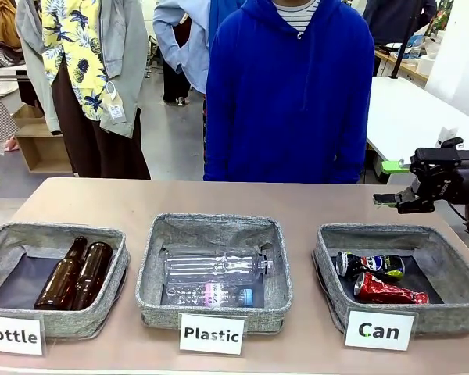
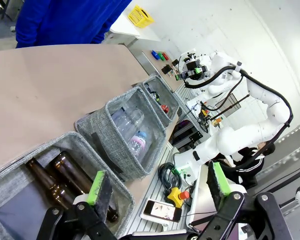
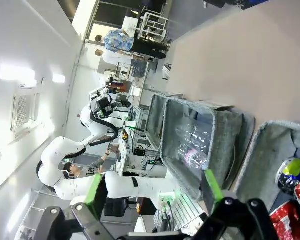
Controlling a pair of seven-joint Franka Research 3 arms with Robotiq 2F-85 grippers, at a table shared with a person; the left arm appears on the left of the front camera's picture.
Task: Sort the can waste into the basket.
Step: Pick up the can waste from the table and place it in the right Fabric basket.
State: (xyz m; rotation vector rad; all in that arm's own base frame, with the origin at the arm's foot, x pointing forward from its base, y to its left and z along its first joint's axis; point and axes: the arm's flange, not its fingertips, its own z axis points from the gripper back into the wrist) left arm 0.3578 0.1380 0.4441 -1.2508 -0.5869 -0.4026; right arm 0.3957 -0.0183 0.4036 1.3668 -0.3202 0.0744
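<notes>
Nearest the robot's edge of the tan worktop (image 1: 242, 199), three white signs front three grey woven-fabric baskets. At the right, the grey rectangular basket with dark lining signed "Can" (image 1: 328, 273) already holds both pieces of can waste: the crushed shiny red can (image 1: 387, 291) lies toward the front, and the dark blue-black can with red and white print and silver ends (image 1: 371, 266) lies just behind it, the two touching or nearly so. The middle basket signed "Plastic" (image 1: 152, 289) carries clear plastic bottles (image 1: 215, 267), and the left one signed "Bottle" (image 1: 121, 266) carries two brown glass bottles (image 1: 74, 275) side by side.

Beyond the Can basket's far right corner hangs the right claw (image 1: 395, 183), its green-padded fingers spread wide and carrying nothing, clear of the rim. The left claw (image 2: 157, 187) likewise stands wide and empty, poised beyond the left end of the row. At the far side of the worktop stands a person in a blue hooded top (image 1: 289, 94).

With no can left on the open worktop, the sorting looks finished. The step in hand appears to be pulling the arms clear, and it is best done by lifting the right claw straight up and away from the basket wall, fingers kept apart, so nothing snags the fabric or tips the cans out.
</notes>
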